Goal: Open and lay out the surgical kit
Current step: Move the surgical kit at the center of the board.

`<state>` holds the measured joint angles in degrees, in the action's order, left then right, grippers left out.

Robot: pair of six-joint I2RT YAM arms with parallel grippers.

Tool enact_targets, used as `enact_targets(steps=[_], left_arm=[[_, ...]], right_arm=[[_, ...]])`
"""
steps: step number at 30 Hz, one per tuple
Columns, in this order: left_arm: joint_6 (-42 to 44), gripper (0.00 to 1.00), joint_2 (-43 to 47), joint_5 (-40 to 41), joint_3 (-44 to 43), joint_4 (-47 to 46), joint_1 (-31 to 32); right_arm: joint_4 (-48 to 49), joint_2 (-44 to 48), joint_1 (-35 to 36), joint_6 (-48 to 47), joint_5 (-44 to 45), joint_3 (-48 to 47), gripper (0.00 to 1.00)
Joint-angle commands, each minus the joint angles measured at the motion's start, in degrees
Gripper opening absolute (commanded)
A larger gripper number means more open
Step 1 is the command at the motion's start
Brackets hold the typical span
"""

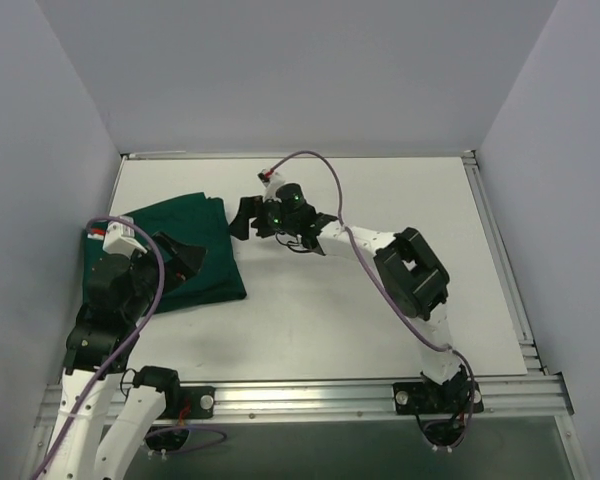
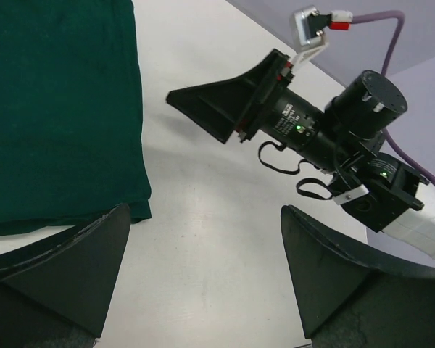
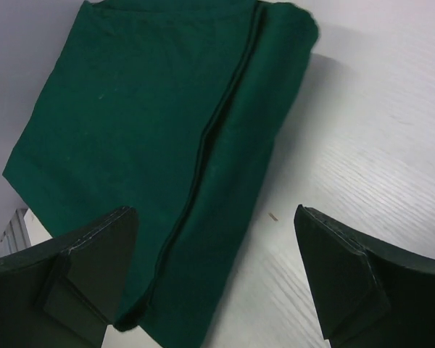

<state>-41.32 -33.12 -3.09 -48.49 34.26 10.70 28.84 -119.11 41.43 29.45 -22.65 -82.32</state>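
The surgical kit (image 1: 212, 243) lies as a closed, dark green folded bundle at the left of the white table (image 1: 380, 300), close to the left wall. The cloth covers it all over, so nothing inside shows. From above, its near-left part is hidden under the left arm, which makes its long axis hard to judge. Its right edge runs from far to near, tilting slightly right toward the near end. In the right wrist view a folded seam follows that edge, just inside it. The left gripper (image 2: 203, 254) hangs over the bundle's near right corner, fingers spread wide and grasping nothing. The right gripper (image 3: 214, 268) sits just beside the bundle's far right edge, pointed at it, likewise released and empty. Small white print on the right gripper's body is too small to read
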Motion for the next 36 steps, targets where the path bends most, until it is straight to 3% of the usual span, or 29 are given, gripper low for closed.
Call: enact_targets(steps=[1, 8, 17, 20, 22, 27, 32, 36], left_arm=[[1.1, 0.94, -1.1, -0.7, 0.0, -1.0, -0.4], [0.8, 0.94, -2.6, -2.3, 0.8, -3.1, -0.4], [0.8, 0.94, -3.4, -3.1, 1.3, -4.2, -0.5], [0.6, 0.95, -3.9, -3.6, 1.6, -4.7, -0.5], [0.5, 0.96, -4.5, -4.0, 1.6, -4.9, -0.4], [1.0, 0.96, -7.6, -5.4, 0.2, -4.3, -0.5], [0.6, 0.96, -9.6, -6.0, -0.8, -3.9, -0.4], [0.5, 0.96, -12.0, -6.0, -1.7, -3.9, -0.4]], right_arm=[[-0.6, -3.8, 3.3, -1.4, -2.7, -6.8, 0.94], [-5.6, -13.4, 5.4, -1.5, 0.1, -16.4, 0.89], [-9.1, -18.2, 5.7, -1.7, 3.3, -21.1, 0.7], [-10.0, -18.5, 5.6, -1.9, 4.4, -21.6, 0.57], [-10.1, -18.1, 5.3, -1.6, 5.3, -21.0, 0.36], [-8.0, -16.2, 3.1, 2.0, 6.9, -17.4, 0.02], [-6.5, -11.9, 0.3, 4.2, 9.6, -11.9, 0.0], [-4.9, -6.2, -3.3, 7.1, 12.7, -1.5, 0.0]])
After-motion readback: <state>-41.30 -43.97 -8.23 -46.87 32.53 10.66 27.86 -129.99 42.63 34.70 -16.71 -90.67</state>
